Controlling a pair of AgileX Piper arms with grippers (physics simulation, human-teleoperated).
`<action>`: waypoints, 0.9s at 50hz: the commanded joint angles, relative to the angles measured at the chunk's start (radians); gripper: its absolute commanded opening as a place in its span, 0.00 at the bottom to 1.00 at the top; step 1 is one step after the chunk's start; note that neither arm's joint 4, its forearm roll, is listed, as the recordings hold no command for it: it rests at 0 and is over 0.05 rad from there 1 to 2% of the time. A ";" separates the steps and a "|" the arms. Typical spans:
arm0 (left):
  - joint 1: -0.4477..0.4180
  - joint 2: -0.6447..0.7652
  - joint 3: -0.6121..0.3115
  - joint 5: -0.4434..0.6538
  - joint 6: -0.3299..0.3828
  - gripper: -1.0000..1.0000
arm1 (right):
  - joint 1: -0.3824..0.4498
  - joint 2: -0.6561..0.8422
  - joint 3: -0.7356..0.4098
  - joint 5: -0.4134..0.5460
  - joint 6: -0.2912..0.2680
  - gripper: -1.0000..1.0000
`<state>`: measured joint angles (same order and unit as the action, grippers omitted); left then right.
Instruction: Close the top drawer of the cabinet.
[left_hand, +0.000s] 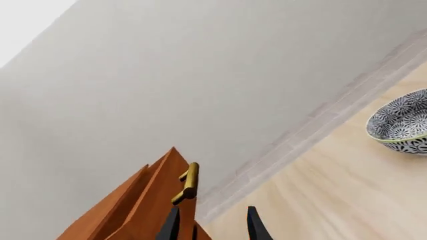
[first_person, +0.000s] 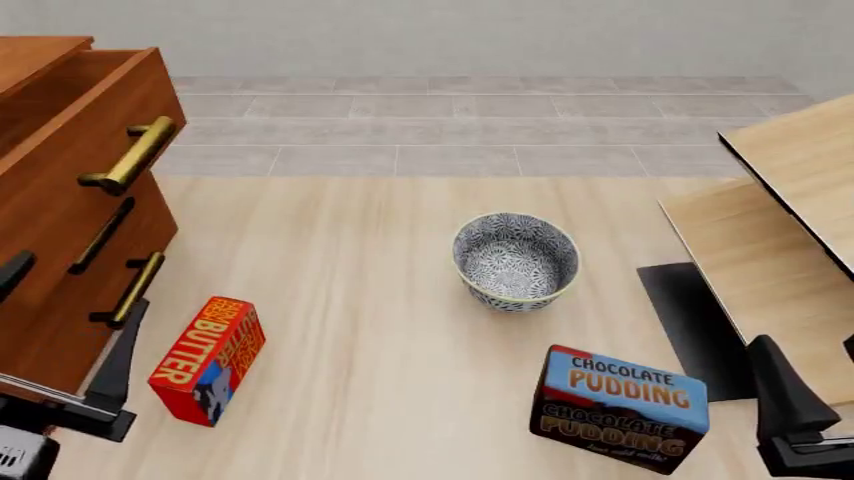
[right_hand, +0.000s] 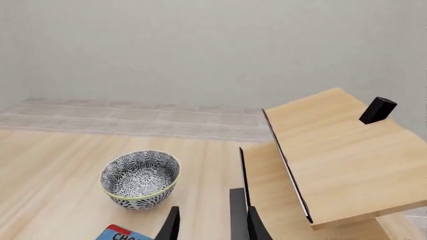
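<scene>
The reddish-brown cabinet (first_person: 47, 310) stands at the table's left. Its top drawer (first_person: 74, 120) is pulled out past the two lower fronts, and its brass bar handle (first_person: 130, 155) faces right. My left gripper (first_person: 67, 320) is open, low at the near left in front of the lower drawers and below that handle, touching nothing. In the left wrist view the drawer's corner (left_hand: 150, 200) and handle (left_hand: 189, 182) lie just beyond the left gripper (left_hand: 212, 227). My right gripper (first_person: 817, 380) is open and empty at the near right; in its own view the right gripper (right_hand: 210, 227) also holds nothing.
A patterned bowl (first_person: 517, 262) sits mid-table, also seen as the bowl (right_hand: 140, 179). A red butter box (first_person: 207, 360) stands near the cabinet's foot. A chocolate pudding box (first_person: 618, 407) lies front right. Pale wood panels (first_person: 787, 200) and a dark mat (first_person: 694, 325) fill the right side.
</scene>
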<state>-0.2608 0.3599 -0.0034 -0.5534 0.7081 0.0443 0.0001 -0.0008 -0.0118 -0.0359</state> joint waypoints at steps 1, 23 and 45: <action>-0.012 0.214 -0.012 -0.227 0.057 1.00 | -0.013 0.000 -0.001 0.001 0.008 1.00; -0.022 0.629 -0.046 -0.666 0.375 1.00 | -0.026 0.000 0.000 0.024 0.016 1.00; 0.057 0.747 -0.186 -0.666 0.559 1.00 | -0.047 0.000 0.000 0.034 0.020 1.00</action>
<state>-0.2484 1.0436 -0.1338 -1.2030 1.1895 0.0071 0.0002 -0.0006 0.0181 -0.0144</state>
